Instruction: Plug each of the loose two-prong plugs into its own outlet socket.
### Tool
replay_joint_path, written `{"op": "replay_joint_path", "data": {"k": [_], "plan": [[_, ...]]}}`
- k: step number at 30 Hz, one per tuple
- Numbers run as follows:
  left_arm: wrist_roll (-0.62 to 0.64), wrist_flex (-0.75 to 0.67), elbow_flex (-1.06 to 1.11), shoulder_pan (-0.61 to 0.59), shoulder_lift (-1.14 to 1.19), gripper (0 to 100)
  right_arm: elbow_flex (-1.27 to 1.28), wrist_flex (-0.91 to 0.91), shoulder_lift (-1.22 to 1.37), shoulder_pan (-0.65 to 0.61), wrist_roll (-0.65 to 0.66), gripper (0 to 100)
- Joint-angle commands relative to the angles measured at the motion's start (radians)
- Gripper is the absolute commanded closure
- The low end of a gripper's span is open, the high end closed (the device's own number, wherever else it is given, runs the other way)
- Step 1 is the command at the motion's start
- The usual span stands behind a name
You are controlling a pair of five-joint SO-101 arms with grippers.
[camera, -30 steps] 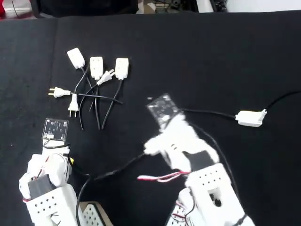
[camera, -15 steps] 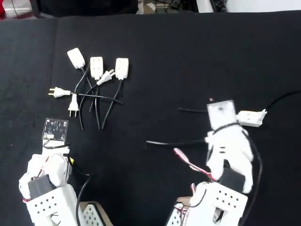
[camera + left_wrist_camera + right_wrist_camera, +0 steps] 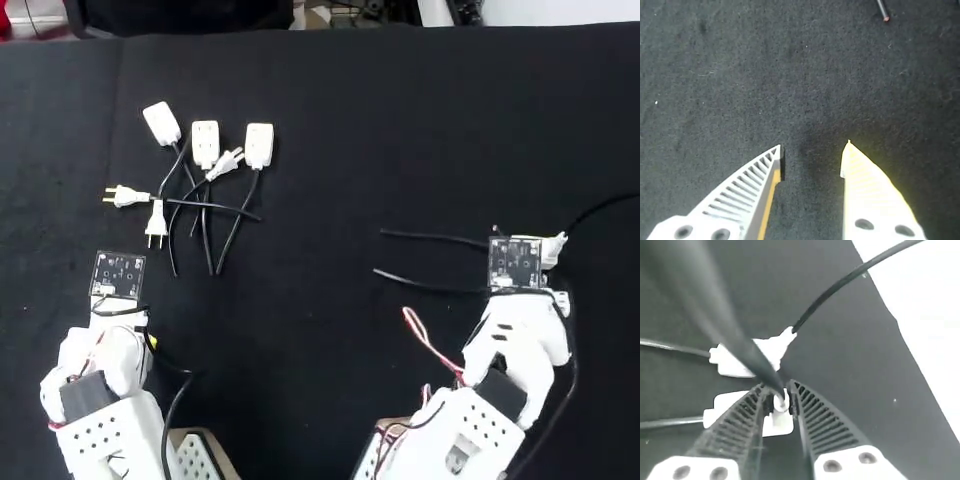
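**A:** Where do the loose plugs lie?

**B:** All near the middle outlet socket (image 3: 205, 142); the first plug (image 3: 229, 160) sits between it and the right-hand socket (image 3: 259, 144); the second plug (image 3: 122, 196) and third plug (image 3: 155, 226) lie to its left, nearer the arms, among crossed black cords (image 3: 203, 206).

**A:** And the grippers?

**B:** The left gripper (image 3: 814, 145) gapes over bare black cloth (image 3: 740, 75), nearer the arm bases than the third plug; the right gripper (image 3: 779, 386) pinches a white connector (image 3: 777, 424) on a black cord, well to the right of that socket, just beside a joined white pair (image 3: 747, 359); whether it is a plug or a socket, I cannot tell.
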Motion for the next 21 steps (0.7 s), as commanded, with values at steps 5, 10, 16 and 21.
{"op": "replay_joint_path", "data": {"k": [5,10,16,21], "plan": [[-0.006,-0.012,-0.002,0.013,-0.006,80,-0.004,-0.051,-0.016,0.014,-0.018,98.6],[-0.006,-0.011,-0.002,0.013,-0.006,80,-0.004,-0.048,-0.015,0.014,-0.015,97.9],[-0.008,0.000,-0.004,0.013,-0.006,80,-0.004,0.029,-0.019,0.020,-0.020,74.1],[-0.008,0.000,-0.004,0.013,-0.006,80,-0.005,0.041,-0.024,0.020,-0.021,70.2]]}}
